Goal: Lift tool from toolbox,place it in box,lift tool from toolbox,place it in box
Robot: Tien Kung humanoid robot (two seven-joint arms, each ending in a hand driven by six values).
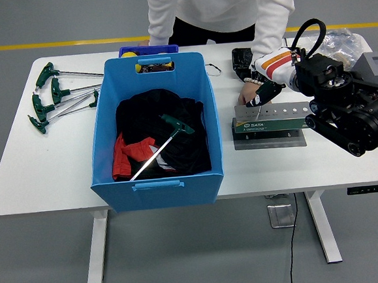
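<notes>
The right robot hand (pixel 262 94) reaches in from the right over the white counter (pixel 41 173), its dark fingers curled around the green handle of a T-handle tool (pixel 256 101). The tool's thin shaft points down and left to the top of the grey-green tool holder (pixel 271 119), near that holder's left end; whether the tip is in a hole there cannot be told. The holder stands on a flat grey plate, just right of the blue box (pixel 154 132).

A person in a white top leans over the far edge of the counter. One of the person's hands (pixel 245 92) rests on the counter just behind the holder's left end, close beside the robot hand and partly hidden by it.

The blue box holds dark and red cloth, and on the cloth lies another green-handled T-handle tool (pixel 160 146), its shaft running down to the left. At the counter's far left lie several more green-handled tools (pixel 53 94) in a loose bunch, well apart from the robot hand. A black pouch (pixel 241 59) lies at the far edge behind the holder.
</notes>
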